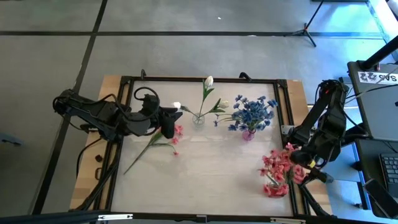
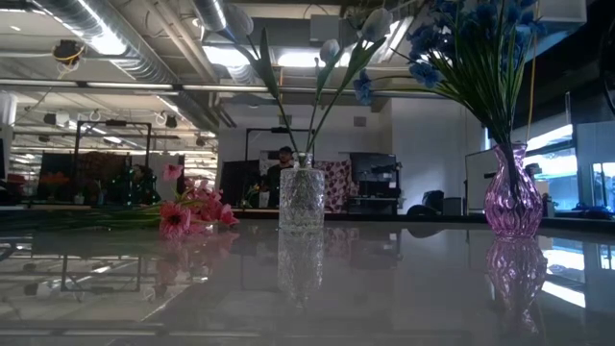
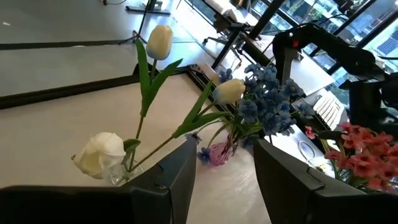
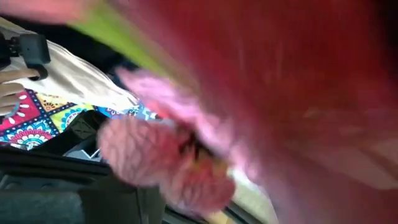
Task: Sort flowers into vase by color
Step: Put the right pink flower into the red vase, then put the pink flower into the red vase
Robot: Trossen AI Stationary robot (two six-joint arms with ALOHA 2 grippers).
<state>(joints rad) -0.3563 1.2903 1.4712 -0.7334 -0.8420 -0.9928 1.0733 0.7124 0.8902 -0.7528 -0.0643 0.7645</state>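
Note:
A clear glass vase [image 1: 198, 119] at the table's middle holds three white flowers [image 3: 160, 42]. One white bloom [image 3: 99, 155] leans toward my left gripper [image 3: 224, 146], which hovers open just left of the vase with nothing between its fingers. A violet glass vase [image 2: 512, 197] to the right holds blue flowers [image 1: 252, 112]. One pink flower [image 1: 163, 139] lies flat on the table under my left gripper. A bunch of pink flowers [image 1: 278, 169] stands near the right front. My right gripper [image 1: 298, 158] is right beside it, and blurred pink blooms [image 4: 168, 162] fill its wrist view.
A black frame [image 1: 186, 79] runs round the white table top. A desk with a laptop [image 1: 379, 106] stands off the right edge, and a tripod [image 1: 308, 31] stands on the floor beyond the far edge. A person [image 2: 283, 163] is in the room behind. Bare table lies at the near middle.

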